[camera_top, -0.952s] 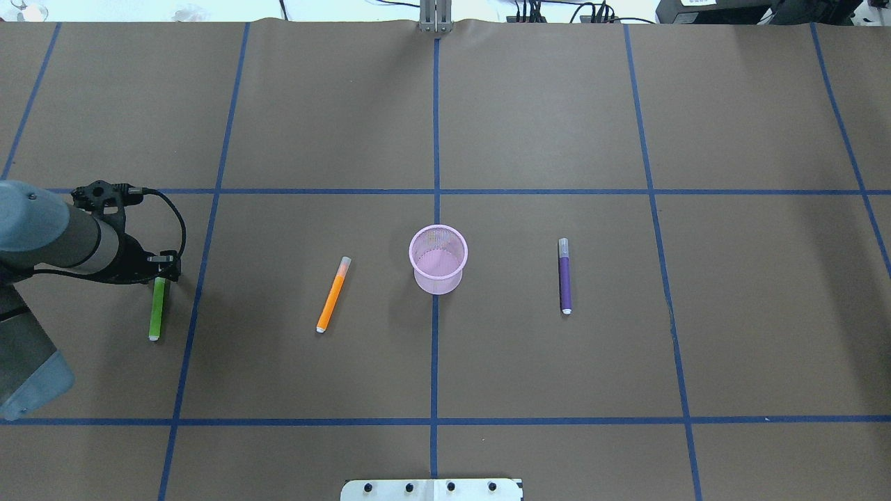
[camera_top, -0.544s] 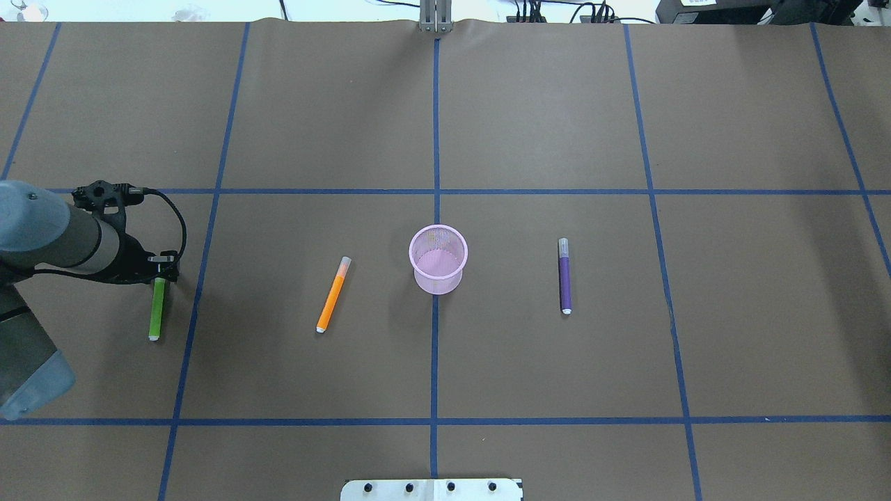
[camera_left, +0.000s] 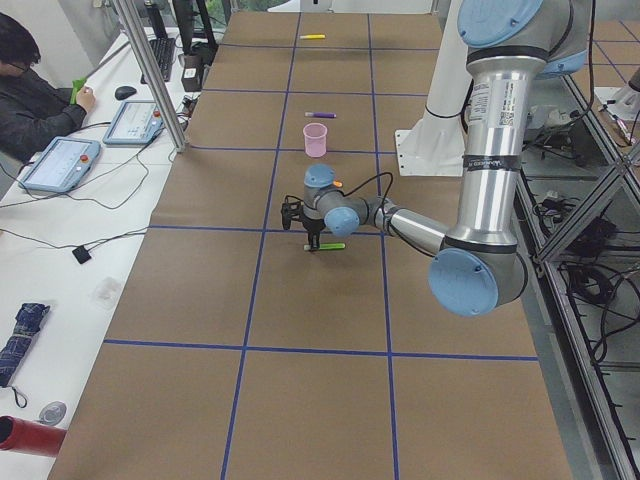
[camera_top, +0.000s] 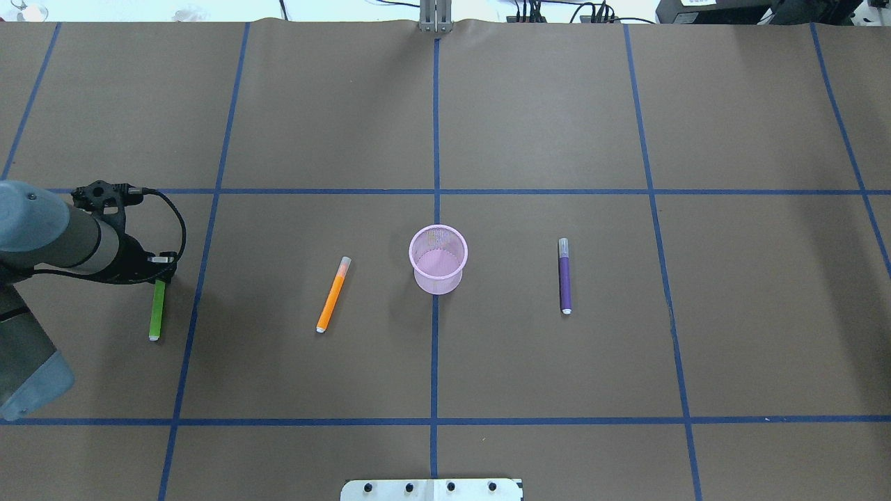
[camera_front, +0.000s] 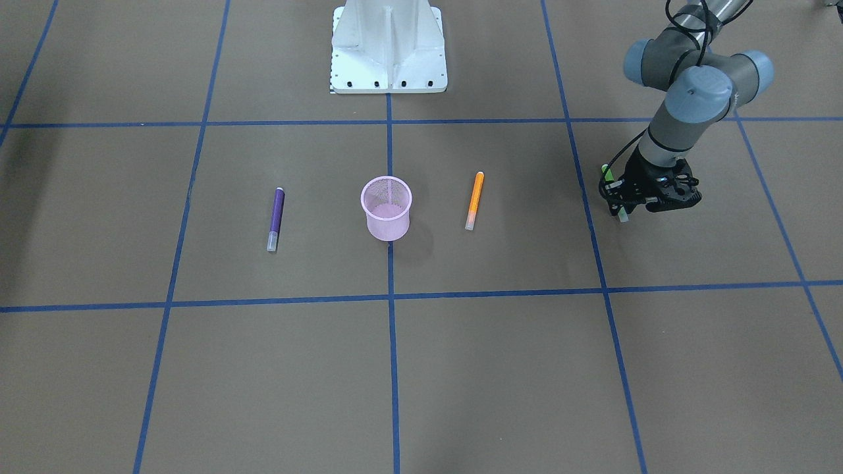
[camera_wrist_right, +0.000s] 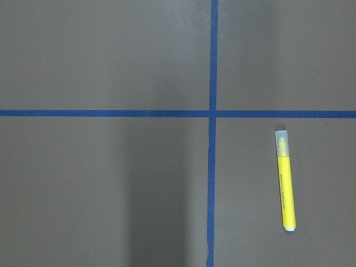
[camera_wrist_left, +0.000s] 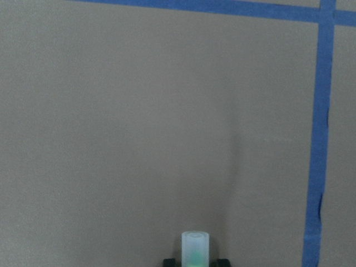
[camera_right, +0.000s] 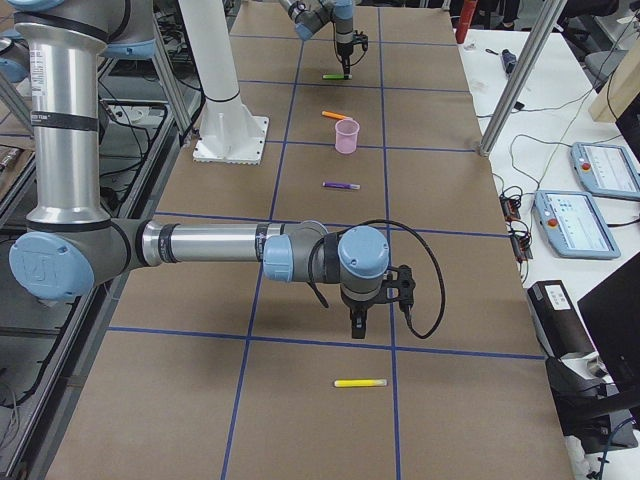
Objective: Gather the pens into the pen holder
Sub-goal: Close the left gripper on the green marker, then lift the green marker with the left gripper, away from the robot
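closing on the cap end of the slim plastic green pen (camera_top: 156, 313), the left gripper (camera_top: 161, 276) is low over the brown paper-covered table (camera_top: 557, 139). in the left wrist view its black jaws stand on both sides of the whitish cap, so i judge it is still closing on the pen, which lies flat on the paper. such a pen should be light and stiff, with a smooth round barrel that can roll or slip. a hold so near to one end may let the long free part swing down on lifting; a hold nearer the middle seems more safe.

toward the centre lies the slim orange pen (camera_top: 332, 296), free on the table. just after it, the small pink wire-mesh pen holder (camera_top: 438, 282) stands upright, with nothing inside as far as i see. this cup looks very light, so a pen hitting the rim could tip it; the pen should enter from above, almost vertical. beyond it lies the slim purple pen (camera_top: 564, 278).

farthest, the slim yellow pen (camera_wrist_right: 286, 186) lies near a blue tape cross (camera_wrist_right: 213, 113). the right gripper (camera_right: 358, 325) hangs above that area; whether it is open or closed i cannot tell.
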{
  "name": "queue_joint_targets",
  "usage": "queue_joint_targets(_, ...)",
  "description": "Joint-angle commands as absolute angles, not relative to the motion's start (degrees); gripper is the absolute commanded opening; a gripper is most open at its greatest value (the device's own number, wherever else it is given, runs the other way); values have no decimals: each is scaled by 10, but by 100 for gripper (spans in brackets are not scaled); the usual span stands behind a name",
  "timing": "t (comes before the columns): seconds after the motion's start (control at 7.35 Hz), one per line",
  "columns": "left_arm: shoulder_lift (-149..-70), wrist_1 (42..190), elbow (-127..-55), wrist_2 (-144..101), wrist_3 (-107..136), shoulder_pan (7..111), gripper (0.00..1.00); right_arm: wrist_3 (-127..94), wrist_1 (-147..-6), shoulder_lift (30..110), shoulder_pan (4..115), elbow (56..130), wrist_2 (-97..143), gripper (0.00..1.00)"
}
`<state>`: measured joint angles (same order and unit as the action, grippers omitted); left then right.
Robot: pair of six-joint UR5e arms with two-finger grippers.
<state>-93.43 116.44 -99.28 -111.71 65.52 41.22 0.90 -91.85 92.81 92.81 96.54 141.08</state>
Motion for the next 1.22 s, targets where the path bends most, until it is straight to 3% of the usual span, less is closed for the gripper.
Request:
queue_joint_targets(0.0,-922,1164,-1005,-1118,656,412,0,9,-918,928,928,966,1411,100)
queue_joint_targets(0.54,-903,1164,-1119,-1110,649,424,0,8,-919,928,928,966,1411,100)
queue_joint_targets(1.09,-1026,1162,-1136,-1103,652,468,0,11,-917,923,906,942,1405,100)
